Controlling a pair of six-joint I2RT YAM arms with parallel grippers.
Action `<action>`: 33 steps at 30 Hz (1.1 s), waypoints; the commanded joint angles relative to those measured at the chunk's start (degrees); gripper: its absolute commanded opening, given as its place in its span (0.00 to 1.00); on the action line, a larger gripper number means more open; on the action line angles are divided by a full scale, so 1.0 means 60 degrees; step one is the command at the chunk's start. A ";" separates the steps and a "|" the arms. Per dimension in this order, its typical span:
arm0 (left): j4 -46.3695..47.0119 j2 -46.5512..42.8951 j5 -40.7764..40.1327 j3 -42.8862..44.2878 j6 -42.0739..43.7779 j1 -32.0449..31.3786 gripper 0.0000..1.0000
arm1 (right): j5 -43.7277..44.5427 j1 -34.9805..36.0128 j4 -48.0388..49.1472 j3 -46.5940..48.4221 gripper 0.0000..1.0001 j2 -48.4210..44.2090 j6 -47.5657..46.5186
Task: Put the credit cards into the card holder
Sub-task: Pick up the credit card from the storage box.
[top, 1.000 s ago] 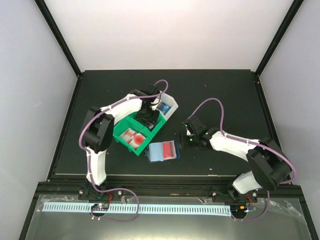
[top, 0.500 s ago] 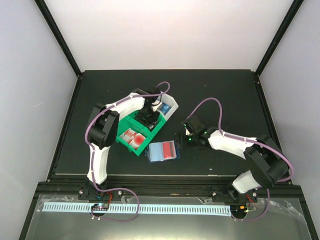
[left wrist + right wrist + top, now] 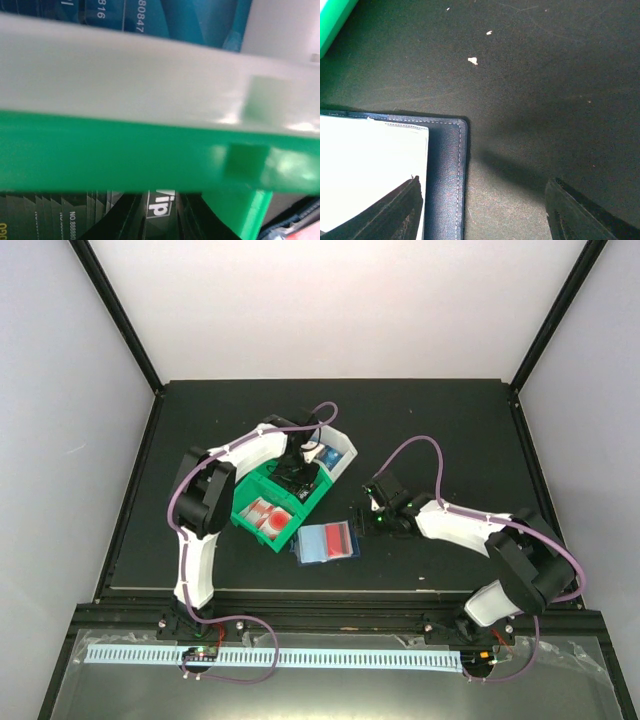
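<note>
The dark blue card holder (image 3: 325, 542) lies open on the table, its clear sleeves up. My right gripper (image 3: 362, 516) is open at its right edge. In the right wrist view (image 3: 484, 182) one finger is over the holder's white sleeve and the other over the table beside the holder (image 3: 445, 170). Red-and-white cards (image 3: 265, 515) lie in the green bin (image 3: 272, 543), and blue cards (image 3: 325, 455) in the white bin (image 3: 347, 452). My left gripper (image 3: 298, 472) is down in the green bin over the black cards (image 3: 50, 215). A black "vip" card sits between its dark fingers (image 3: 162, 210), and their grip is unclear.
The left wrist view is filled by the green bin's wall (image 3: 125, 155) and the white bin's wall (image 3: 125, 70), with blue cards (image 3: 150, 20) beyond. A corner of the green bin (image 3: 330, 20) shows in the right wrist view. Dark table (image 3: 450, 430) extends to the right and back.
The left arm's elbow has shifted a little to the right while its gripper stays in the green bin. The right gripper has edged slightly toward the card holder.
</note>
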 commanded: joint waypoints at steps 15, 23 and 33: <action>0.0441 -0.0129 -0.0530 -0.0139 0.0333 0.0110 0.47 | -0.0221 -0.0052 0.0241 0.0395 0.68 0.0414 -0.0033; 0.0398 0.0104 -0.0175 -0.0217 0.0463 0.0188 0.47 | -0.0133 -0.0044 -0.0208 0.1619 0.66 0.1377 -0.0440; 0.0204 0.0183 0.0298 -0.0201 0.0478 0.0225 0.32 | 0.0135 0.0041 -0.0676 0.3057 0.65 0.2636 -0.0547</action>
